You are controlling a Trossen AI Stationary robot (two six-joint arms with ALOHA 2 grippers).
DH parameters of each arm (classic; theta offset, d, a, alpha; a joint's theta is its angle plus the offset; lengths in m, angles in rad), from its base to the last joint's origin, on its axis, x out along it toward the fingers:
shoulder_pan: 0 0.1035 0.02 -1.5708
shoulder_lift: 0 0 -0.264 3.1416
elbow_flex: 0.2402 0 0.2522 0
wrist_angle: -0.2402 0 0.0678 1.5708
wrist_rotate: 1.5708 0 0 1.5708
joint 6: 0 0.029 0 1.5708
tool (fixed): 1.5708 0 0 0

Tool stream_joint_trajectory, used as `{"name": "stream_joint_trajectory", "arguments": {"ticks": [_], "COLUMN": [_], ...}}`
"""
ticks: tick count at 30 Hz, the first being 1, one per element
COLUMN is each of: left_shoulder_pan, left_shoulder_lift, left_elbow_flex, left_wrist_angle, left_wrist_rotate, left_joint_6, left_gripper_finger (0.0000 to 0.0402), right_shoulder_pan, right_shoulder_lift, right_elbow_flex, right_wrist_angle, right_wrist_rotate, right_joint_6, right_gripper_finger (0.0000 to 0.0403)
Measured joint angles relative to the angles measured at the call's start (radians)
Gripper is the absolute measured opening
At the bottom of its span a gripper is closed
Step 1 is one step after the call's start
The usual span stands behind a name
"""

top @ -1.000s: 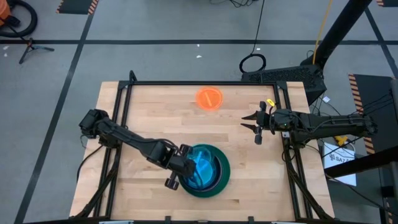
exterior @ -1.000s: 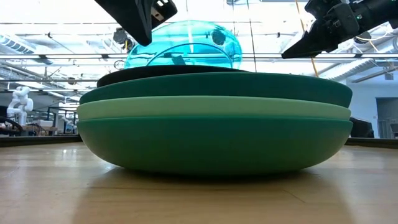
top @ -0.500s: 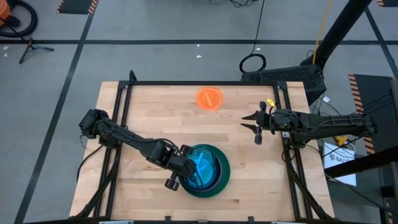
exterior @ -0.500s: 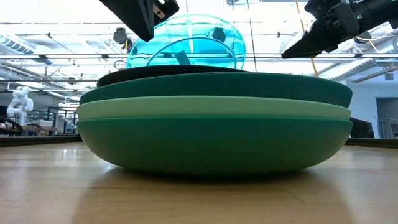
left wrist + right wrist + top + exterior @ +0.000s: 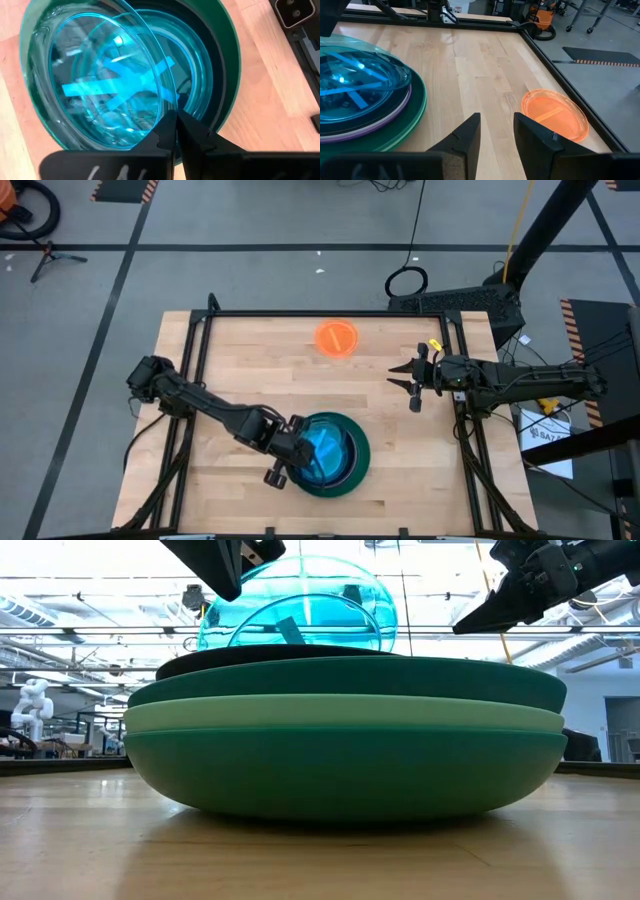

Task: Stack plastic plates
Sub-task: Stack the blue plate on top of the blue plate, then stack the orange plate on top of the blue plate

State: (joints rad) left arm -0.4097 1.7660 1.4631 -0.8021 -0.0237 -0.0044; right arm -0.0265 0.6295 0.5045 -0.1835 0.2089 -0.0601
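- You are working in a robotics lab or industrial test hall, not a home.
- Your wooden table (image 5: 250,370) sits in a black metal frame (image 5: 330,314) on a grey concrete floor (image 5: 250,220) marked with dark tape lines and hazard-striped patches (image 5: 125,189).
- Cables (image 5: 408,280) trail across that floor.
- Beyond the table, an open ceiling with trusses (image 5: 90,600) and a white robot figure (image 5: 32,705) show.
- An orange shop vacuum (image 5: 541,16) stands nearby.
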Motion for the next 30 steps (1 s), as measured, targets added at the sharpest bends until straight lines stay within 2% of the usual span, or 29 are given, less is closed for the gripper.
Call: {"name": "stream_joint_trajectory", "arguments": {"ticks": [15, 24, 30], "left_shoulder_pan": [-0.006, -0.006, -0.005], "left_shoulder_lift": [0.000, -0.001, -0.001], "left_elbow_flex": [0.000, 0.000, 0.000], "left_wrist_angle": [0.000, 0.000, -0.027], "left_wrist_rotate": [0.005, 0.024, 0.023], "left_joint_6": [-0.013, -0.020, 0.031], "left_gripper_finger": [0.0021, 0.0066, 0.0072], "right_shoulder_pan": [0.000, 0.000, 0.000], "right_shoulder_lift": [0.000, 0.000, 0.000], "right_elbow_flex": [0.000, 0.000, 0.000], "right_wrist_angle": [0.000, 0.000, 0.000], "right_wrist_rotate": [0.000, 0.000, 0.000], "right_joint_6": [0.000, 0.002, 0.044], "right_gripper_finger": [0.0110, 0.0110, 0.0110]}}
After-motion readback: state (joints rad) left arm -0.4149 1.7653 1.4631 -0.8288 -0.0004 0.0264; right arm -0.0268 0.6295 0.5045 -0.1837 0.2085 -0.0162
